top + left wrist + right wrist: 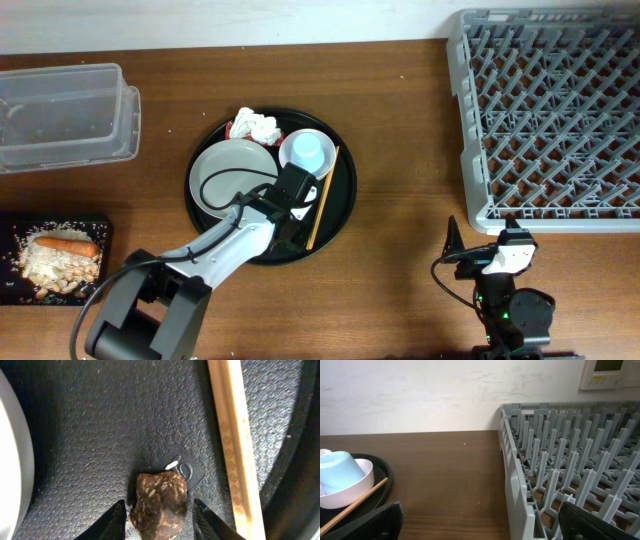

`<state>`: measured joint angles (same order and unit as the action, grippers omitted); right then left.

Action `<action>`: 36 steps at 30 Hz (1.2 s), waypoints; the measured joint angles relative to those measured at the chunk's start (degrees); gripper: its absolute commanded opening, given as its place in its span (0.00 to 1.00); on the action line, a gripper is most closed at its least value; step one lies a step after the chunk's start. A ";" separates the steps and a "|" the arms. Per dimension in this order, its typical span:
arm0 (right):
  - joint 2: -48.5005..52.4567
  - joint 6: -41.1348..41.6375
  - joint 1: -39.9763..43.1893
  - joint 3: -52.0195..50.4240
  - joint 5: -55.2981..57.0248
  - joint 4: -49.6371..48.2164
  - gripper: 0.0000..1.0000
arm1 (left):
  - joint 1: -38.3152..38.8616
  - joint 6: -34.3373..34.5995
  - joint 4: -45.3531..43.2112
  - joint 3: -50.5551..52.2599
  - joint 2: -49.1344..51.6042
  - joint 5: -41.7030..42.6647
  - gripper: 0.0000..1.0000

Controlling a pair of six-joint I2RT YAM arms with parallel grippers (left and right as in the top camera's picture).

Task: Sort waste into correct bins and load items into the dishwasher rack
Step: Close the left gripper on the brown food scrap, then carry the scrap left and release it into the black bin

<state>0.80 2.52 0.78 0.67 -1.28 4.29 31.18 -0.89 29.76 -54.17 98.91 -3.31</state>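
Observation:
My left gripper (292, 203) hangs low over the round black tray (340, 215), jaws open (159, 521) around a dark brown food scrap (160, 502) lying on the tray floor. Wooden chopsticks (235, 445) lie just to its right (322, 200). The white plate (225, 170) is to its left. The light-blue cup (312, 152) sits in its pale dish (290, 150). The white tissue (258, 125) and the red wrapper (231, 128) lie at the tray's back. My right gripper (482, 248) is open and empty beside the grey rack (550, 110).
The clear tub (65, 115) stands at the far left. The black container (20, 235) at the front left holds rice scraps and the carrot (65, 243). The right wrist view shows the cup (337, 472), a chopstick (355, 502) and the rack wall (512, 475).

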 measured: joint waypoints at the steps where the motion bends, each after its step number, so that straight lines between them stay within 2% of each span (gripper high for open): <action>1: 0.00 0.00 0.00 0.00 0.00 0.00 0.98 | 0.00 0.02 -0.39 0.00 0.00 0.17 0.43; 11: 0.00 0.00 0.00 0.00 0.00 -0.02 0.98 | 0.00 0.00 -0.61 -0.04 0.76 0.59 0.42; 16: 0.00 0.02 0.00 0.00 0.00 0.00 0.98 | 0.00 0.00 -0.79 -0.07 0.76 0.96 0.30; 19: 0.00 0.04 0.00 0.00 0.00 0.00 0.99 | 0.00 0.00 -0.20 -0.98 0.96 0.96 0.29; 24: 0.00 0.02 0.00 0.00 0.00 0.00 0.98 | 0.00 0.02 6.10 -6.45 0.31 -0.15 0.29; 28: 0.00 0.00 0.00 0.00 0.00 0.00 0.98 | -0.83 0.92 10.78 -10.62 -7.74 -6.91 0.29; 32: 0.00 0.02 0.00 0.00 0.00 0.00 0.98 | -8.24 2.64 10.84 -11.63 -16.22 -12.11 0.29; 36: 0.00 0.02 0.00 0.00 0.00 0.00 0.98 | -23.96 8.98 9.70 -11.65 -17.62 -13.97 0.30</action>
<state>0.80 2.55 0.78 0.67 -1.28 4.29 7.22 8.10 39.46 -65.82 81.30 -17.28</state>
